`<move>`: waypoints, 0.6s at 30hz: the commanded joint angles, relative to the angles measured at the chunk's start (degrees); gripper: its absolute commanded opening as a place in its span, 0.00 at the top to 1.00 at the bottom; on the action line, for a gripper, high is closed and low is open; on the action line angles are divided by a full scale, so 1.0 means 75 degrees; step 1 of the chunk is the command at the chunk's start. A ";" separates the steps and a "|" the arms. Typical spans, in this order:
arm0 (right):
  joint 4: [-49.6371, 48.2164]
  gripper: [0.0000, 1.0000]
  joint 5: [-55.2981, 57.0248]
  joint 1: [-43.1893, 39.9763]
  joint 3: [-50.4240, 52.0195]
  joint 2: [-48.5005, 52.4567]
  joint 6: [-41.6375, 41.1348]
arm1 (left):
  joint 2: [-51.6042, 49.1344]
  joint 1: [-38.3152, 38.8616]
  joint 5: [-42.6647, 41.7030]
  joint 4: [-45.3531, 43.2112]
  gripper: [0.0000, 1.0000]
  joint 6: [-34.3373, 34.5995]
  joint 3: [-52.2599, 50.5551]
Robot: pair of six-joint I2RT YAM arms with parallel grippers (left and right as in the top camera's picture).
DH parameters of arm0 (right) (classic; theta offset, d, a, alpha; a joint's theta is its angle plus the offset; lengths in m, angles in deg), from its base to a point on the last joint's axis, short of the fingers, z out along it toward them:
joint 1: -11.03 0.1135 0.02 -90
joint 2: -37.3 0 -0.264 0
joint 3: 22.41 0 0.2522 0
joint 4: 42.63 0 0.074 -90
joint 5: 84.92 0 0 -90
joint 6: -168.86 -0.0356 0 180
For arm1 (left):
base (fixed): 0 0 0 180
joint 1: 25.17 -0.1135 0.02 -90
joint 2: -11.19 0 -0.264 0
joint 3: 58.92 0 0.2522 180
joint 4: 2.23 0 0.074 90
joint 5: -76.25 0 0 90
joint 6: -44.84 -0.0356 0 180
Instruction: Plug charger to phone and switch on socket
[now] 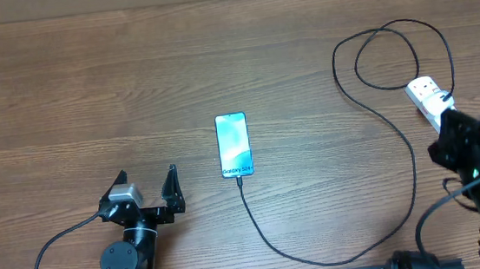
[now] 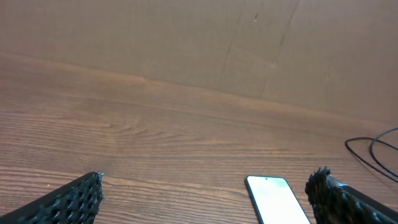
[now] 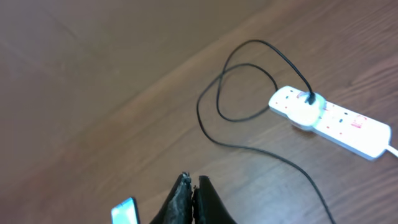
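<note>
**Cable looks plugged in; the socket switch is what's left**

Overhead: plain wood desk [image 1: 61, 80].
- The phone [image 1: 233, 144] lies face up, ahead and to the right of the left gripper [image 1: 147, 188]. That gripper sits spread wide and holds nothing.
- The charger [image 1: 414, 167] leaves the phone's near edge, sweeps right and loops back to the socket [image 1: 426, 94]. The tip looks plugged in, but I can't confirm it's fully seated from this view.
- The right gripper [image 1: 445, 125] is pinched closed and empty. It is held high above the table, short of the socket, and hides part of it.

Left wrist: brown board [image 2: 186, 43] behind the desk. The phone sits between the spread fingers, nearer the right one. A bit of cable shows far right.

Right wrist: the socket is ahead and right of the closed tips, not touching them.
- A white adapter [image 3: 306, 109] sits in the second outlet, with the charger coming out of it.
- The red switches [image 3: 357, 122] are further along the strip. I can't tell which one serves that outlet.

To do it well, I'd use the closed tips as a poker and press straight down on the right switch. The strip is probably light, so a sideways push would likely make it slide. Keep clear of the cable loop.

Containers: none in view.
</note>
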 commanded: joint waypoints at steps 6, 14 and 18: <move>0.0813 0.43 -0.0047 0.0017 0.0003 -0.0341 0.0356 | 0.0023 -0.0050 0.0146 -0.0009 0.00 0.0099 -0.0032; 0.1897 0.00 -0.0047 0.0017 0.0009 -0.0341 0.0251 | 0.0023 -0.0050 0.0146 -0.0009 0.00 0.0099 -0.0032; 0.1938 0.00 -0.0041 0.0017 0.0009 -0.0341 0.0335 | 0.0023 -0.0050 0.0146 -0.0009 0.00 0.0099 -0.0032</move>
